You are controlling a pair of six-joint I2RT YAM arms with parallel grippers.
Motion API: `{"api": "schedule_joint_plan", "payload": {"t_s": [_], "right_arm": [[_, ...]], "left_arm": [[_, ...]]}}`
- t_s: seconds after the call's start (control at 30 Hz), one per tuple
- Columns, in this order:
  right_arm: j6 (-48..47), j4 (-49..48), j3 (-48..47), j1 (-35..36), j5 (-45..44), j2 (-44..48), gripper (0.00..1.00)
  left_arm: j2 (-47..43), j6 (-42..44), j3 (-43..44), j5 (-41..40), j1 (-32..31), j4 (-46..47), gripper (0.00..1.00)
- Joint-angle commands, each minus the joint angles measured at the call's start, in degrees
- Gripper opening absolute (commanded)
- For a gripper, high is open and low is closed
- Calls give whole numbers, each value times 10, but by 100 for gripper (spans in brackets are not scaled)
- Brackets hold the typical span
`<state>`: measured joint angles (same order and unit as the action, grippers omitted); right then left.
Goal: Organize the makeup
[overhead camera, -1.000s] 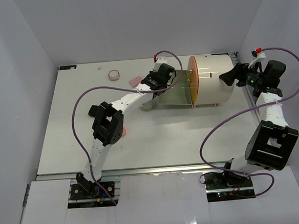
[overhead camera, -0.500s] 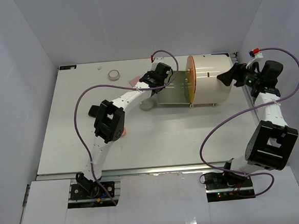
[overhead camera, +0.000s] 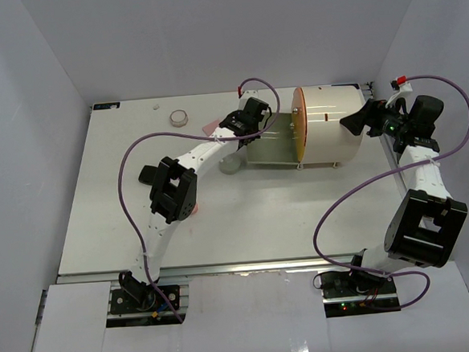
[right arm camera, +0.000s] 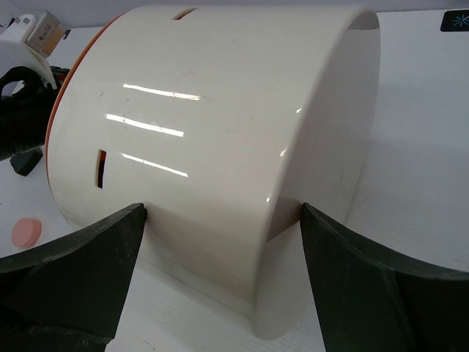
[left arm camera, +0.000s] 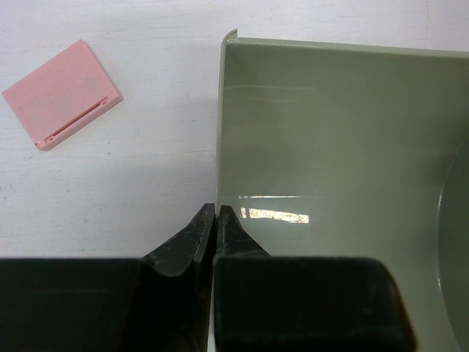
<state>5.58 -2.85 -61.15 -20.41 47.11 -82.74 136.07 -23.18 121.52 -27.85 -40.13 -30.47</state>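
Left hand clamped on green tray edge; pink pad near, apart; right hand open.

Cream drum-shaped case with orange front, green drawer tray pulled out, on white table

The right gripper straddles the cream case, apparently touching; a pink disc lies far left.

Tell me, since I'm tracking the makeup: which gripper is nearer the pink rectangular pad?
Left gripper, just beside the pink rectangular pad; right gripper is across the cream case.
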Motion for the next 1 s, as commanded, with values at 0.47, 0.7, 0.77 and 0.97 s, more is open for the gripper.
{"api": "schedule_joint_plan", "payload": {"t_s": [0.47,0.7,0.77,0.97], "right_arm": [[-5,60,28,20,2,-7,90],[-6,60,29,20,1,-8,90],[-6,60,29,20,2,-8,90],[-6,60,30,20,1,-8,90]], "left_arm": [[5,-13,57,22,3,10,6],[-1,-13,64,32,3,14,6],[-3,-16,63,36,4,14,6],[-5,-23,60,66,3,14,5]]}}
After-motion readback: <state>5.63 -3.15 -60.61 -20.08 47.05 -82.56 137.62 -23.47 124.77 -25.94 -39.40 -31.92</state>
